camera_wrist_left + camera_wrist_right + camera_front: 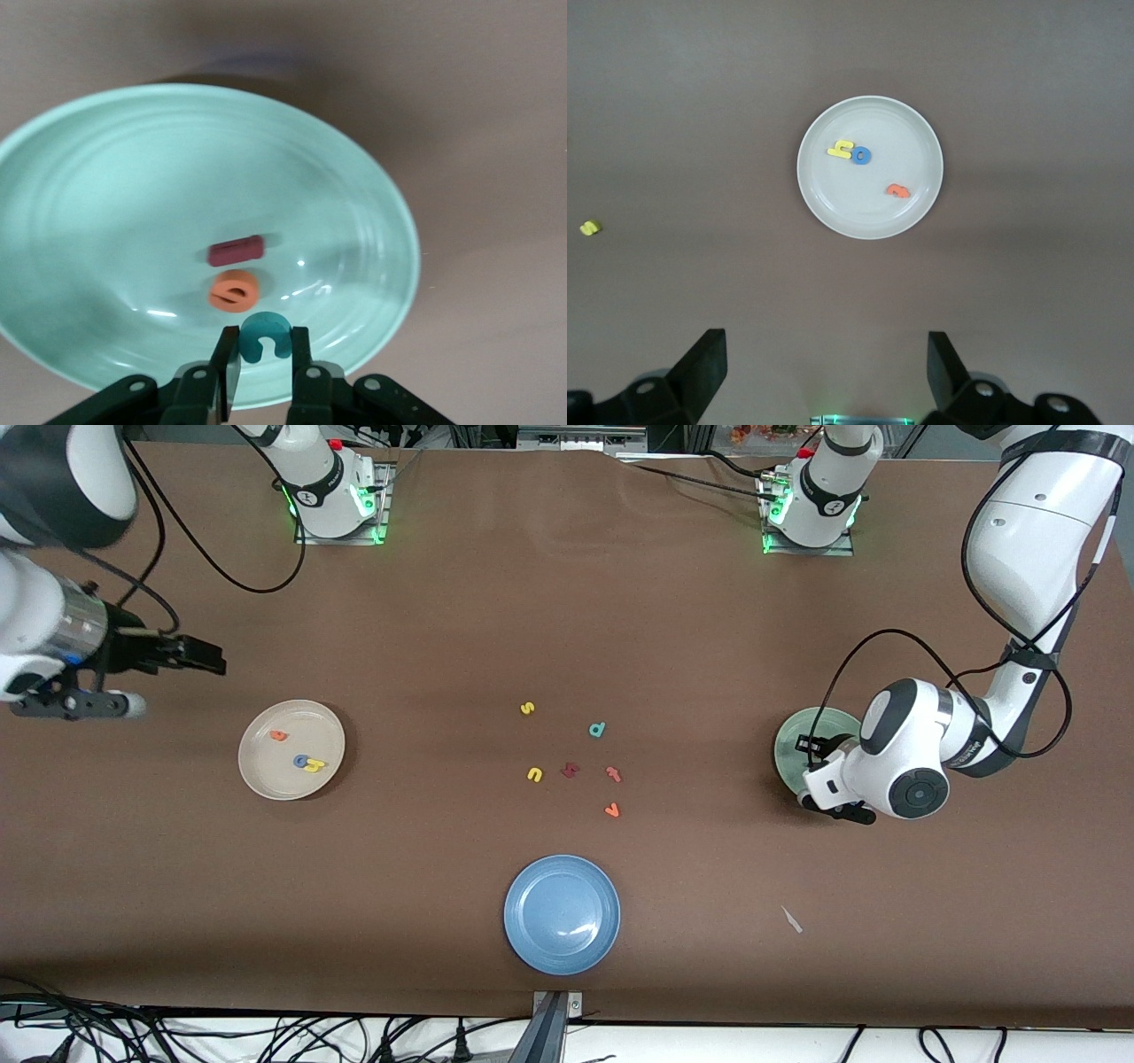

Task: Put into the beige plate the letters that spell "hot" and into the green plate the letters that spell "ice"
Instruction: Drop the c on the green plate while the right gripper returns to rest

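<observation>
Over the round pale mint-green plate [53, 177]:
Left gripper [264, 356]: fingers gripping the tiny teal foam "c" [266, 335].
Right gripper [826, 365]: fingers spread apart, moving high above the table near the round cream-beige plate [917, 133].

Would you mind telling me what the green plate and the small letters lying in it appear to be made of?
The green plate looks like glazed ceramic or hard glossy plastic: smooth, with bright glints and faint concentric rings; which one is unclear. The dark red i, the orange e and the teal c look like matte foam or soft rubber: thick, flat-cut pieces with dull faces and no shine.
</observation>
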